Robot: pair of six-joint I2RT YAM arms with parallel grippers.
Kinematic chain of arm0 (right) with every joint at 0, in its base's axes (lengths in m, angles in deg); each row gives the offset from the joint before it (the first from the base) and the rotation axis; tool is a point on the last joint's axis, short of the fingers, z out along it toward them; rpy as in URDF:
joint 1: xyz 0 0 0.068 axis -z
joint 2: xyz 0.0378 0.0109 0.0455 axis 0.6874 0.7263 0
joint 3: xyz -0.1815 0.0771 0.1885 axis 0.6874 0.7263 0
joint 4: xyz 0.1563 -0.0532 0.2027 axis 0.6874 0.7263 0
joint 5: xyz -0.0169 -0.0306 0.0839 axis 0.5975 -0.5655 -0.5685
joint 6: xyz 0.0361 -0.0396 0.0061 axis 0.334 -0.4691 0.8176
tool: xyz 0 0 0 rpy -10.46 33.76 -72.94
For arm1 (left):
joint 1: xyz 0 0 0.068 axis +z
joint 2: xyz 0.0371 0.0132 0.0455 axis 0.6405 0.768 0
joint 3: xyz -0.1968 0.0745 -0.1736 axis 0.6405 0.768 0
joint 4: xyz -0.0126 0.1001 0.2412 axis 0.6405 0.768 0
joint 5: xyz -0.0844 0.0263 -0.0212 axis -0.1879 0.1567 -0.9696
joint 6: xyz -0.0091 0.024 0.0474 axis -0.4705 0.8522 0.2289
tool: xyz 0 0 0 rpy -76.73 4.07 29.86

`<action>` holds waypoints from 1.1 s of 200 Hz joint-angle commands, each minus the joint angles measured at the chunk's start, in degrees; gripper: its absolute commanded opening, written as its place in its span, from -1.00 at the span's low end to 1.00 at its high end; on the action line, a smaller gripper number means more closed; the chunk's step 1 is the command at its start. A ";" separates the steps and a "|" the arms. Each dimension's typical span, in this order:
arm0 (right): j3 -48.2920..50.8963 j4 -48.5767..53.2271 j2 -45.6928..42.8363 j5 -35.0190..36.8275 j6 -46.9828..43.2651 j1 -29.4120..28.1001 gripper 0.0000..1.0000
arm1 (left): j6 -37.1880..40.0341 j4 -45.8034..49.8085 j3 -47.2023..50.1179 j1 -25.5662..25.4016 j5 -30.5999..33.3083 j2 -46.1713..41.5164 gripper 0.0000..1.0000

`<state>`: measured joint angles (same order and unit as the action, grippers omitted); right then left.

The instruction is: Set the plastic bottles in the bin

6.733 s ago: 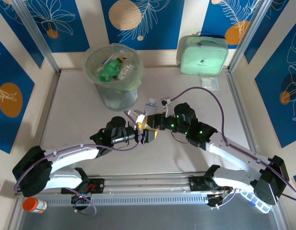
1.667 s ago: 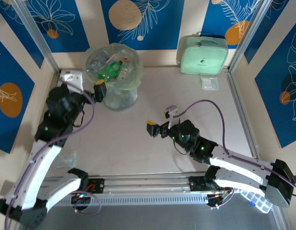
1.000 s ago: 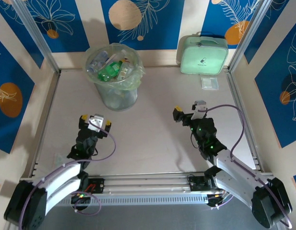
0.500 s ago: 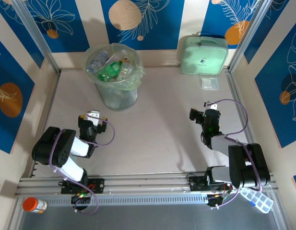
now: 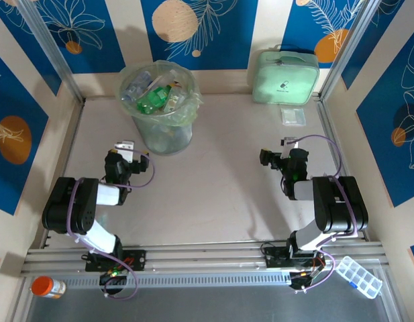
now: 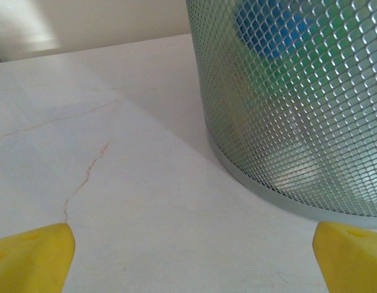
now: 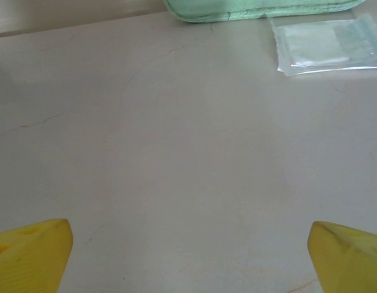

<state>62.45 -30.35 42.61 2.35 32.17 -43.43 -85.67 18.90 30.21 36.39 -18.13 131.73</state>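
Several green and clear bottles point(image 5: 153, 98) in bag-lined bin point(image 5: 164, 138)

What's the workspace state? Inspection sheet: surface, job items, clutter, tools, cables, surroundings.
Surface: pale table, hairline cracks, no spills seen.
Job's things: plastic bottles, green and clear, inside the bin at far left.
Clutter: mint case with a clear sachet beside it; orange-capped jar and compartment box in front of the near rail.
Tools: left tool open, empty, facing the bin; right tool open, empty, facing the sachet.
Cables: purple cables looped off both wrists, no snags seen.
Surroundings: blue patterned wall panels.
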 commanded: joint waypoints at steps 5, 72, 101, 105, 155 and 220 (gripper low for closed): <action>-0.17 -2.23 -0.96 -0.26 -2.61 -1.43 0.98 | -0.28 -0.10 0.46 -0.22 -1.55 -0.96 0.99; -1.52 0.58 -0.82 -5.38 -2.12 0.37 0.98 | -0.89 0.95 -0.23 0.10 -1.20 -0.79 0.99; -1.25 0.09 -1.00 -4.97 -2.20 0.22 0.98 | -0.41 0.30 0.22 -0.48 0.14 -0.87 0.99; -1.25 0.18 -1.06 -5.04 -2.23 0.23 0.98 | -0.27 -0.17 0.44 -0.86 0.81 -0.92 0.99; -1.18 0.02 -0.99 -4.09 -2.64 -0.31 0.98 | -0.08 -0.23 0.47 -0.99 0.45 -0.96 0.99; -1.21 -0.06 -0.92 -3.67 -2.74 -0.45 0.98 | 0.01 -0.12 0.40 -0.96 0.49 -0.97 0.99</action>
<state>62.02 -29.78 42.61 -1.89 30.49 -43.74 -85.80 19.71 30.24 35.69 -17.65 131.71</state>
